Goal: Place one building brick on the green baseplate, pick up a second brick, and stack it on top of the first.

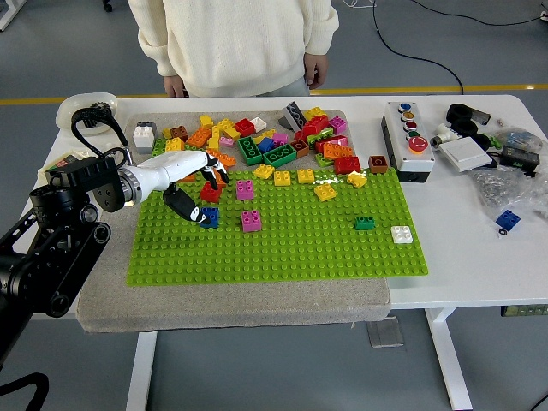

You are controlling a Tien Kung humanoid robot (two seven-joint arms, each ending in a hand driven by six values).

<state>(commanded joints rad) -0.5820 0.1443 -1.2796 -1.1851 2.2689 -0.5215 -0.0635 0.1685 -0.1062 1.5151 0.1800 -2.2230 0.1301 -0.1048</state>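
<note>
The green baseplate (pixel 291 244) lies on a grey mat. My left hand (pixel 199 190), white with dark fingertips, reaches over its far left corner. The fingers (pixel 216 174) are spread above a red brick (pixel 211 193) and the thumb (pixel 184 205) hangs beside a blue brick (pixel 208 217). The hand holds nothing that I can see. Both bricks sit on the plate. Two pink bricks (pixel 251 221), yellow bricks (pixel 293 177), a green brick (pixel 365 223) and a white brick (pixel 402 234) also sit on the plate. My right arm is out of view.
A pile of loose bricks (pixel 265 137) lies on the mat behind the plate. A button box (pixel 408 137) and assorted parts (pixel 492 154) lie at the right. A person in a cream sweater (pixel 240 43) stands at the far side, hands hanging.
</note>
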